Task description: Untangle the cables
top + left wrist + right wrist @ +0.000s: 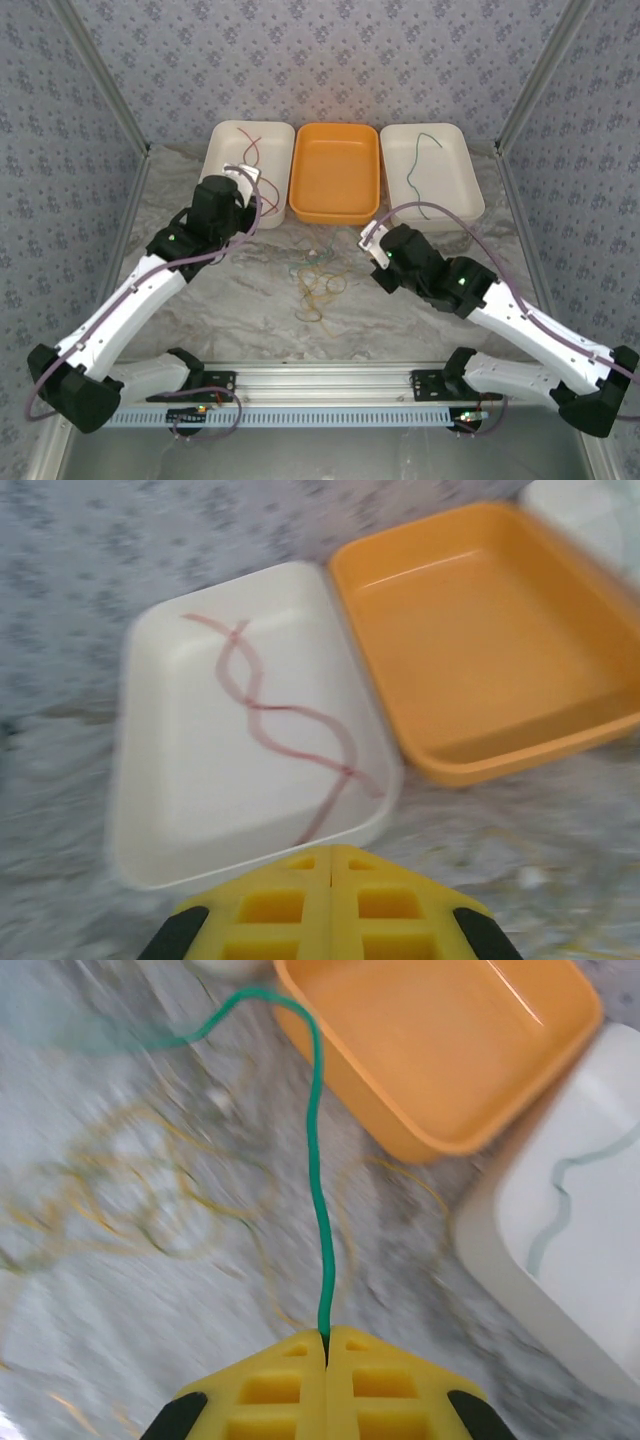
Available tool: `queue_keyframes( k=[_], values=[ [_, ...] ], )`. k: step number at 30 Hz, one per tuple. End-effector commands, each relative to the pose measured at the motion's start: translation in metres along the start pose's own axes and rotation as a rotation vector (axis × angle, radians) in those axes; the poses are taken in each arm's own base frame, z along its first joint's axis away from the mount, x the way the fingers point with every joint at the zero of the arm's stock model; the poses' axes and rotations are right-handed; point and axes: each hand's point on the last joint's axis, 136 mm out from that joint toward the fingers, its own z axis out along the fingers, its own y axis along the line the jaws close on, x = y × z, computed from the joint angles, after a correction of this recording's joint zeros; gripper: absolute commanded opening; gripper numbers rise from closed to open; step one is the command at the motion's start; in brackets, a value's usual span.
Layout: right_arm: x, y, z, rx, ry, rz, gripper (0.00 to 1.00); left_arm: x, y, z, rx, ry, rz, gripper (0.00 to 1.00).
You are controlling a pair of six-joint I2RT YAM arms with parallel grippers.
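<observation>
right gripper [327,1338]: yellow fingers pressed together, pinching the end of a thin green wavy cable [318,1160], which runs up past the corner of an orange plastic tray [440,1050]. A loose yellow-orange wire tangle [150,1200] lies on the marble-patterned tabletop [390,1280]. A white foam tray [610,1280] holds a pale green wire [558,1200].

left gripper [331,852]: fingers pressed together, nothing between, at the near edge of a white rectangular tray [180,780] holding dark red wavy wires [270,712].
</observation>
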Motion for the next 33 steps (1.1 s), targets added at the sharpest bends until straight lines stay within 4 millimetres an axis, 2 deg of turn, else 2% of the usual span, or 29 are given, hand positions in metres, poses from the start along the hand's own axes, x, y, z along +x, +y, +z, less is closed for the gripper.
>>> queue_keyframes(
  k=[1,3,6,9,10,13,16,17,19,27,33],
  values=[
    [0.033,-0.046,-0.01,0.298,0.172,-0.226,0.0,0.004,0.048,-0.009,-0.233,0.031,0.142,0.0],
    [0.034,-0.059,-0.017,0.375,0.177,-0.263,0.0,0.006,0.061,-0.013,-0.291,0.028,0.16,0.0],
    [0.026,-0.07,-0.029,0.418,0.126,-0.263,0.0,0.01,0.057,-0.014,-0.271,0.03,0.172,0.0],
    [0.012,-0.072,-0.037,0.391,0.042,-0.208,0.0,0.014,0.025,-0.014,-0.072,0.013,0.06,0.0],
    [0.008,-0.072,-0.039,0.383,0.022,-0.195,0.0,0.012,0.007,-0.017,0.03,-0.007,-0.008,0.0],
    [-0.003,-0.071,-0.044,0.349,-0.052,-0.143,0.0,0.006,-0.049,-0.033,0.319,-0.09,-0.189,0.28],
    [-0.014,-0.071,-0.054,0.303,-0.123,-0.081,0.0,0.009,-0.098,-0.051,0.468,-0.195,-0.216,0.58],
    [-0.016,-0.071,-0.056,0.288,-0.135,-0.073,0.0,0.01,-0.108,-0.054,0.476,-0.22,-0.2,0.64],
    [-0.018,-0.069,-0.06,0.258,-0.15,-0.05,0.0,0.015,-0.125,-0.053,0.504,-0.226,-0.171,0.68],
    [-0.027,-0.057,-0.071,0.144,-0.203,0.028,0.0,0.011,-0.154,-0.031,0.515,-0.25,-0.109,0.8],
    [-0.027,-0.047,-0.079,0.065,-0.217,0.038,0.0,0.005,-0.144,-0.017,0.392,-0.283,-0.038,0.82]
  ],
)
